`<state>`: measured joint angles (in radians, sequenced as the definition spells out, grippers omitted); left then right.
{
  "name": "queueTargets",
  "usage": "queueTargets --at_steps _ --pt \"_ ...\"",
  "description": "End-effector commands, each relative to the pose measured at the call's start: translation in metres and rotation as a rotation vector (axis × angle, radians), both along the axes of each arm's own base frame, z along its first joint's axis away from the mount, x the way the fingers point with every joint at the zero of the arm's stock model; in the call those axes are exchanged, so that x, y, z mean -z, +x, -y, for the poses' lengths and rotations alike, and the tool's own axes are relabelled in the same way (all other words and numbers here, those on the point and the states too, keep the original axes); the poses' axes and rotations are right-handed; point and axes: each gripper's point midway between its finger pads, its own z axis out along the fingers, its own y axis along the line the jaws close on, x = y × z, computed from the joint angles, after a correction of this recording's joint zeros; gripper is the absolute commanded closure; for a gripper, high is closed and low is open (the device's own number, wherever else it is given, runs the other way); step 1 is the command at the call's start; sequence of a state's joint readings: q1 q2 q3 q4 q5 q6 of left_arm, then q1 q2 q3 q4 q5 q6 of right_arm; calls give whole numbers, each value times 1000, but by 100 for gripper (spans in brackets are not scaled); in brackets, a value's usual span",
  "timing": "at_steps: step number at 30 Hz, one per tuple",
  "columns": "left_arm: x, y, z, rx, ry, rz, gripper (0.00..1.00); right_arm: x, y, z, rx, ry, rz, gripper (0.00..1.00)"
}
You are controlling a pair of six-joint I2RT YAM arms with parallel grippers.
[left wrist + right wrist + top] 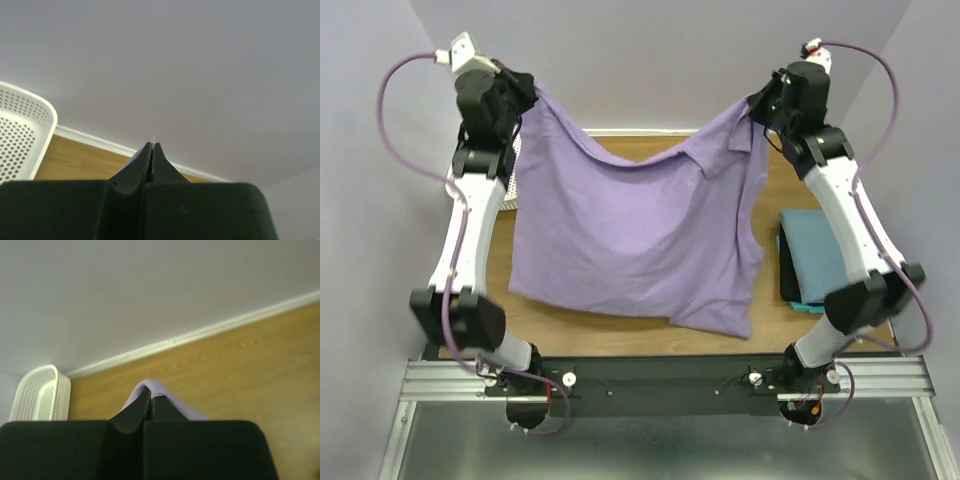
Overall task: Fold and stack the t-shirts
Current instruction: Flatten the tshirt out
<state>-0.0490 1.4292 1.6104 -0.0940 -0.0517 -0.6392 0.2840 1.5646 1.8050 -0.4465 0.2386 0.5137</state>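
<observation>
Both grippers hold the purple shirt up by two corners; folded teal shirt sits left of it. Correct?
No: the top view shows the folded teal shirt right of it, beside the right arm. The left gripper and right gripper do hold the purple shirt up by two corners.

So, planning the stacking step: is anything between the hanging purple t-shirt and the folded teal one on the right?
Nothing visible lies on the wooden table between the lavender-purple cloth t-shirt and the folded teal t-shirt. The right arm's white forearm crosses above the teal one. The table beneath the hanging shirt is hidden.
</observation>
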Motion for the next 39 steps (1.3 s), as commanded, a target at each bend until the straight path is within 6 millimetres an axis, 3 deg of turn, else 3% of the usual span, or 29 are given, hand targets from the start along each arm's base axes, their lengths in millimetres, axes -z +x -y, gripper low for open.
queueTargets --at_steps 1,2,3,4,5,6,8,10,12,13,14,15,17,18,19,20,21,22,23,24,25,26,27,29,30,33,34,36,39 --pt "-90 26 12 129 62 259 100 -98 34 4 -36 58 276 100" --pt "-75 52 5 155 75 225 100 -118 45 5 -45 64 326 99" --pt "-85 56 4 168 81 245 100 -128 47 7 -46 68 352 99" --pt "-127 44 1 173 97 338 100 -143 47 11 -38 69 388 99" --pt "-125 56 -7 167 103 336 100 -166 44 14 -31 71 446 99" --pt "-153 43 -8 174 119 403 100 -179 41 19 -22 65 480 100" --pt "-165 41 -18 168 126 444 100 -195 35 25 -7 62 522 99" --pt "-175 33 -23 174 131 485 100 -206 28 30 5 59 552 99" --pt "-166 37 -28 178 120 467 100 -203 26 33 18 50 546 99" --pt "-164 37 -28 179 119 463 100 -195 26 36 24 43 533 99" --pt "-144 47 -28 192 108 418 100 -188 27 36 22 42 518 99" --pt "-150 41 -25 205 108 433 100 -180 28 35 17 38 498 99" --pt "-87 65 -25 226 60 300 100 -142 35 33 10 48 409 99" --pt "-97 58 -24 231 62 326 100 -123 37 32 5 48 369 99" --pt "-54 71 -25 237 38 240 100 -118 30 32 3 57 360 99" --pt "-47 66 -23 239 34 236 100 -69 37 30 -1 51 260 99" --pt "3 74 -25 238 1 135 100 -51 35 30 0 68 224 99" --pt "12 68 -24 238 -13 127 100 -47 25 30 -5 83 224 99" --pt "33 67 -23 240 -29 88 100 12 26 30 1 77 105 99" --pt "52 65 -23 234 -46 53 100 32 21 29 2 99 63 100" --pt "103 62 -24 226 -86 -47 100 55 14 30 6 109 19 99" --pt "114 54 -23 221 -96 -61 100 66 2 30 8 124 -2 99" --pt "159 47 -24 202 -127 -150 100 118 -10 29 10 144 -111 99" --pt "193 33 -25 175 -176 -232 100 157 -27 27 6 166 -192 99" --pt "223 20 -25 153 -201 -305 100 198 -47 27 6 183 -281 100" --pt "272 -6 -28 95 -244 -419 100 243 -78 24 -12 201 -386 100" --pt "282 -18 -31 61 -251 -467 100 268 -97 26 -13 191 -437 99" --pt "309 -38 -43 -34 -247 -542 100 287 -115 29 -3 189 -482 100" --pt "322 -63 -53 -116 -237 -598 100 311 -150 34 4 172 -563 100"
